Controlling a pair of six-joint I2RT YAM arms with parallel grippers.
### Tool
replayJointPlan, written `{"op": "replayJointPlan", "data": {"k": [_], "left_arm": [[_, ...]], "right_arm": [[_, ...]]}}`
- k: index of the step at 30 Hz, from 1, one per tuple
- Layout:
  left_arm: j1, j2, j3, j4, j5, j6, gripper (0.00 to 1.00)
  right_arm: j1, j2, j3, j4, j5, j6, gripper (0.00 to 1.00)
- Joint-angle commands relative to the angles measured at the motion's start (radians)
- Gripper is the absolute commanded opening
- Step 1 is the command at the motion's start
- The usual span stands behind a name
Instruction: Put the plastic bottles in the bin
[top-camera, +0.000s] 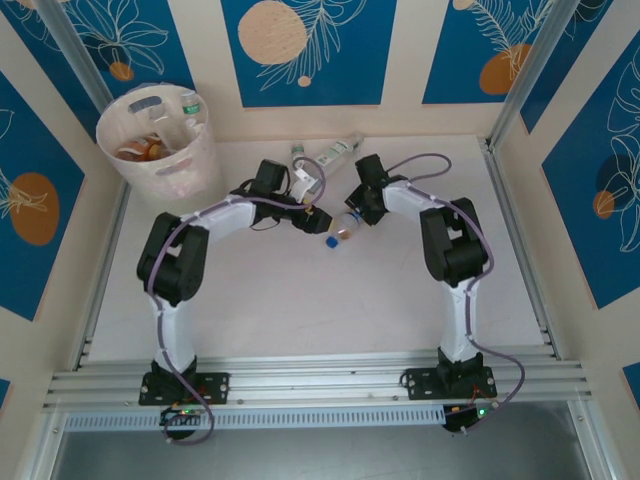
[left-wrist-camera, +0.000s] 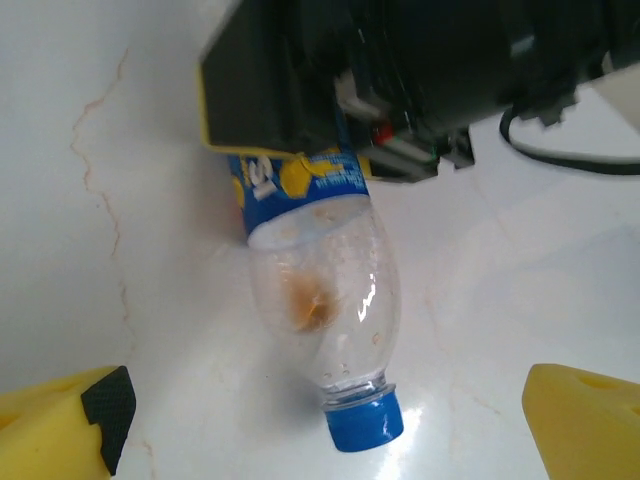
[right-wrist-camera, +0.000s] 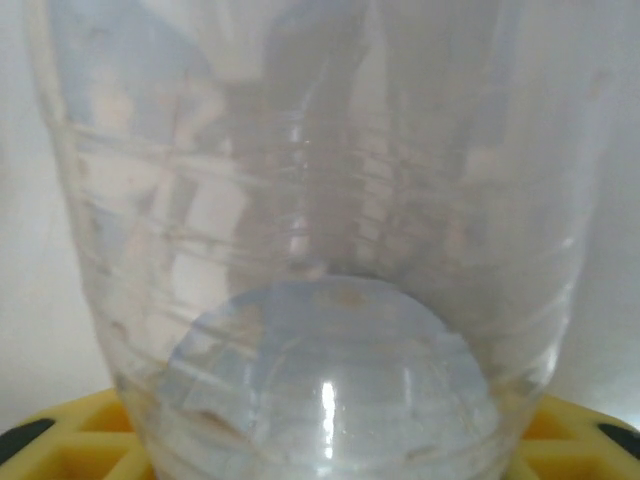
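The blue-capped bottle (left-wrist-camera: 325, 300), clear with a blue-and-yellow label, lies on the white table (top-camera: 300, 300) between your two pincers. Right pincer (top-camera: 352, 215): closed on the bottle's labelled base end, the clear wall pressed close above its yellow fingers (right-wrist-camera: 70, 440). Left pincer (left-wrist-camera: 322, 435): spread wide and holding nothing, its fingertips (left-wrist-camera: 55, 425) flanking the cap (left-wrist-camera: 365, 425) without touching it. Two more bottles (top-camera: 342, 150) lie just beyond both pincers. The bin (top-camera: 195, 165), already holding several bottles (top-camera: 150, 148), stands well off to the left pincer's far left.
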Motion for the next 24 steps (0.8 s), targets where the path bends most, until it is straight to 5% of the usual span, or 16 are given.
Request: {"op": "replayJointPlan", "data": {"k": [1,10,15,24], "left_arm": [[-0.003,-0.123,-0.119,0.247,0.002,-0.116,1.00],[-0.009,-0.275,-0.381,0.589,0.060,-0.384,1.00],[-0.060,-0.308,-0.436,0.605,-0.003,-0.382,1.00],[-0.100,-0.305,-0.420,0.629,0.067,-0.382,1.00]], "right_arm": [[0.017,-0.151,-0.162,0.285,-0.045,-0.093,0.48],[0.044,-0.494,-0.543,0.668,-0.196,-0.186,0.48],[0.087,-0.589,-0.574,0.669,-0.265,-0.211,0.50],[0.157,-0.587,-0.554,0.709,-0.286,-0.167,0.51]]}}
